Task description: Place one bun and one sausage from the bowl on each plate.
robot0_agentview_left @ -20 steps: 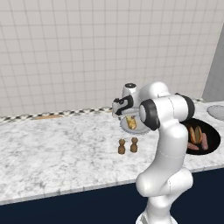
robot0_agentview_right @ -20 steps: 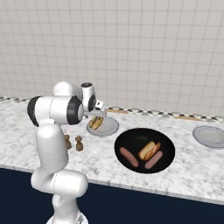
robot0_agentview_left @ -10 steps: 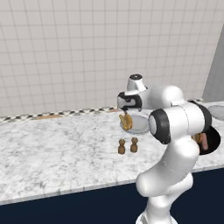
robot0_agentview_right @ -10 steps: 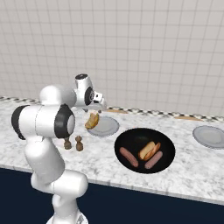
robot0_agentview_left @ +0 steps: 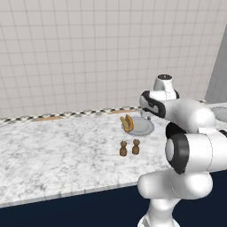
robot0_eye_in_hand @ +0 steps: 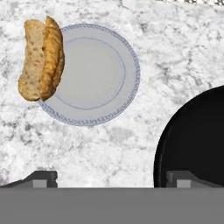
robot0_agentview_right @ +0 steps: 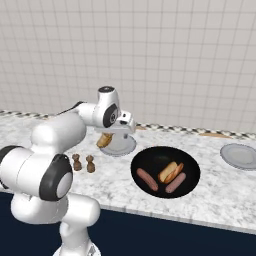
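- The marble table ran under a tiled wall, with a checkered strip along its back edge.
- The black bowl lay on the table just to the right of the near plate in the right base view; it held one bun between two sausages, the other sausage on the bun's right.
- The near grey plate sat beside the bowl, apart from it, with a bun lying over its rim, partly on the plate and partly over the marble.
- A second grey plate sat well apart, beyond the bowl's far side.
- The pincer hung above the table between plate and bowl, its tips spread wide and holding nothing.
- Two small brown shakers stood side by side on the table, near the plate with the bun.
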Robot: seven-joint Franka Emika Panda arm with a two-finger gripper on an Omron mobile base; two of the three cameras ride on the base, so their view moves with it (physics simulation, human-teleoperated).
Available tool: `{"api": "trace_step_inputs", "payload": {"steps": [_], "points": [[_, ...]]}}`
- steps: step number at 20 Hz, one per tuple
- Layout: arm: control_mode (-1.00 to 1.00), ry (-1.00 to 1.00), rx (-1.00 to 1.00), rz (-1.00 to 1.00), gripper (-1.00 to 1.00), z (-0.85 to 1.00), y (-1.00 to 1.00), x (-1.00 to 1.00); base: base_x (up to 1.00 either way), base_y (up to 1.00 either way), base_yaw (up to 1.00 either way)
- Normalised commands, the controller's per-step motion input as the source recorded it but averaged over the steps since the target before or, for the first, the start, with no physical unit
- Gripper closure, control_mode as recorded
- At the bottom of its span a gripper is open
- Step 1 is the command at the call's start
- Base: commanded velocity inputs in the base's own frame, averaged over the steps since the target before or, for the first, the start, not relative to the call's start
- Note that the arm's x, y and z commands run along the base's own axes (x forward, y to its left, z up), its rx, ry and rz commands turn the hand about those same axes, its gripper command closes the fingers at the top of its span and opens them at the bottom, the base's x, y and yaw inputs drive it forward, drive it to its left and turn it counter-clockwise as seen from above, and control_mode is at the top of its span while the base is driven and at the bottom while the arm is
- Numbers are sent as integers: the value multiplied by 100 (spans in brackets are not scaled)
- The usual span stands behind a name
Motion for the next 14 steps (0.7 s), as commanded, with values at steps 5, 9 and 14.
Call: {"api": "trace_step_inputs", "payload": {"steps": [5,9,14], "points": [[-100,17,-7,6,-100,-9,-67,-96,0,0,0],[-100,6,0,42,-100,0,-94,-78,0,0,0],[-100,3,12,33,-100,0,-64,-25,0,0,0]]}}
